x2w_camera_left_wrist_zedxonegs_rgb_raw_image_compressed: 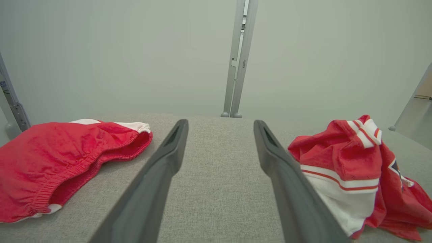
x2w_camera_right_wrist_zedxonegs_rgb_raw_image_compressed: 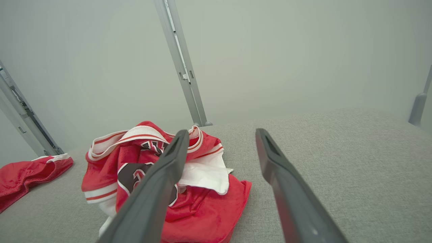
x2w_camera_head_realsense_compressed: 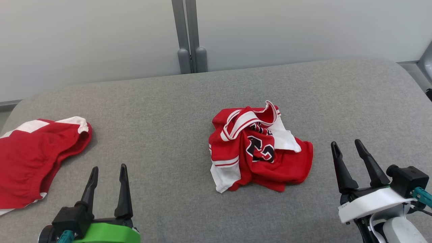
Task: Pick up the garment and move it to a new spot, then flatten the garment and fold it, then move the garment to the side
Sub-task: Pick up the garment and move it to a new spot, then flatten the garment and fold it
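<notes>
A crumpled red and white jersey, the garment (x2w_camera_head_realsense_compressed: 258, 148), lies in a heap at the middle of the grey padded table (x2w_camera_head_realsense_compressed: 168, 111); black numerals show on its top. It also appears at the right in the left wrist view (x2w_camera_left_wrist_zedxonegs_rgb_raw_image_compressed: 351, 175) and at the lower left in the right wrist view (x2w_camera_right_wrist_zedxonegs_rgb_raw_image_compressed: 162, 172). My left gripper (x2w_camera_head_realsense_compressed: 108, 170) stands open near the front edge, well to the left of the heap, with nothing between its fingers. My right gripper (x2w_camera_head_realsense_compressed: 346, 143) is open to the right of the garment, apart from it and empty.
A second red garment with white trim (x2w_camera_head_realsense_compressed: 32, 157) lies at the table's left edge, also in the left wrist view (x2w_camera_left_wrist_zedxonegs_rgb_raw_image_compressed: 64, 162) and the right wrist view (x2w_camera_right_wrist_zedxonegs_rgb_raw_image_compressed: 27, 172). A grey post (x2w_camera_head_realsense_compressed: 189, 37) rises behind the table against a pale wall.
</notes>
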Controlling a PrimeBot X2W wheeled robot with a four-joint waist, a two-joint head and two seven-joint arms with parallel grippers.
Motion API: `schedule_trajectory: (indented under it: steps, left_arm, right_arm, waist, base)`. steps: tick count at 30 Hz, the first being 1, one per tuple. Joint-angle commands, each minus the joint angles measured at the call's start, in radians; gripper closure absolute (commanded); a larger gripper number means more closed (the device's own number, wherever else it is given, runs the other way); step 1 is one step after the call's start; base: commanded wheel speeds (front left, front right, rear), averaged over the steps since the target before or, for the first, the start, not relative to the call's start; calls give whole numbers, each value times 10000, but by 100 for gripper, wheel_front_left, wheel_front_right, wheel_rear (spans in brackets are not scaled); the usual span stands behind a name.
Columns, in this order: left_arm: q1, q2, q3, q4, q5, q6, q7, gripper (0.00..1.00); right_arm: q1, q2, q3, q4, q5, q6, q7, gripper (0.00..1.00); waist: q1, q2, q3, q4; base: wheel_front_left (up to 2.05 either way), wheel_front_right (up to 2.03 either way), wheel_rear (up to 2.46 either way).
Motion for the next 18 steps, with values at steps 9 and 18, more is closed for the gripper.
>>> schedule_trajectory:
  steps: [9,18]
  left_arm:
    - [52,-456,446,264,567,-590,-32,0]
    - [-40,-743,699,440,853,-925,-32,0]
  right_arm:
    - [-61,40,-16,113,-59,4,-25,0]
    - [-148,69,80,133,1,4,-25,0]
  waist:
    - [0,-1,3,3]
    - [0,-1,27,-87]
  base:
    - [0,0,0]
    - [0,0,0]
